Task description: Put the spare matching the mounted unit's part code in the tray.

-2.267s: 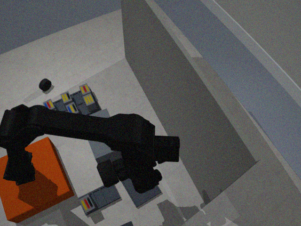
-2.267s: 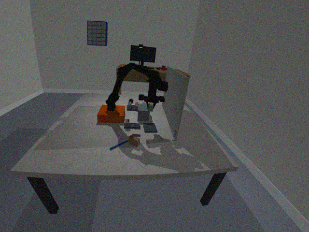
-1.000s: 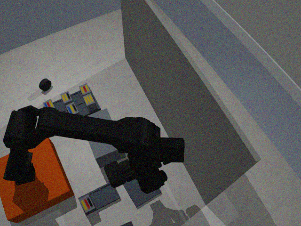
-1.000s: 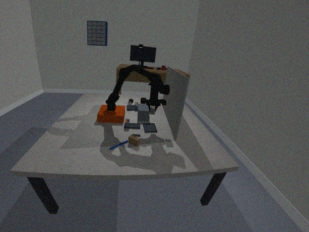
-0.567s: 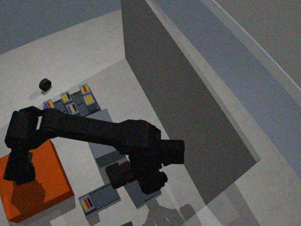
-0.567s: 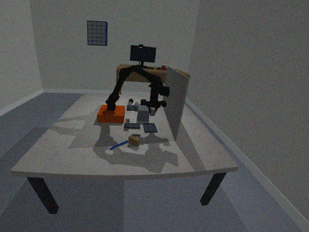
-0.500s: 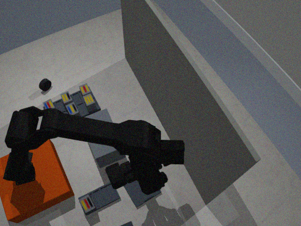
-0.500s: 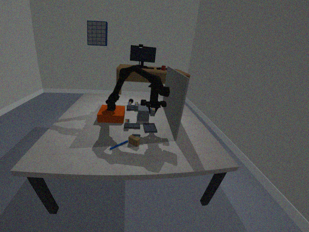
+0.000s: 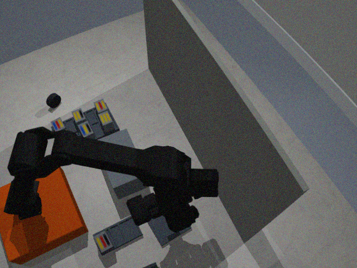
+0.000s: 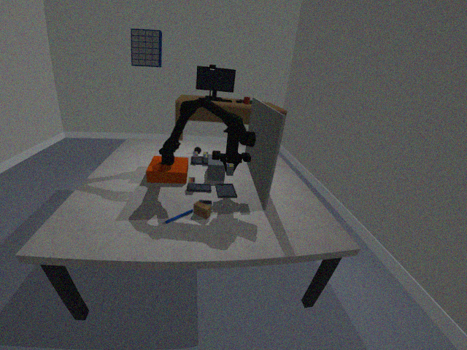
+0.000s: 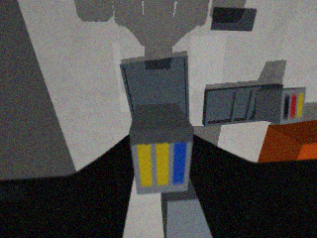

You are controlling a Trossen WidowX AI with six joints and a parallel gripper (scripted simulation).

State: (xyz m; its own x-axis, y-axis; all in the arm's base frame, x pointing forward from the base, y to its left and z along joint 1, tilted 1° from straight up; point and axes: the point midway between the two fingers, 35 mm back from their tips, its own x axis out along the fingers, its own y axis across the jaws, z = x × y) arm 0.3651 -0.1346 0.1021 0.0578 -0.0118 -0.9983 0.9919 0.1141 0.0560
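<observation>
A dark monitor (image 10: pixel 215 79) stands on a wooden desk by pale walls.

In the exterior view the arm (image 9: pixel 100 152) (image 10: pixel 184 117) rose from its foot (image 9: pixel 23 201) (image 10: pixel 168 154) toward one o'clock, bent at the elbow (image 10: pixel 203 102) into a high arch, then sloped toward four o'clock to the wrist (image 9: pixel 173 170) (image 10: pixel 236 130). Below it, at six o'clock, the jaws pointed down, well above the worktop. From the top, the forearm ran toward a point just past three o'clock. In the wrist view the dark fingers came in from eight and four o'clock, part-way apart, their tips closed on something.
</observation>
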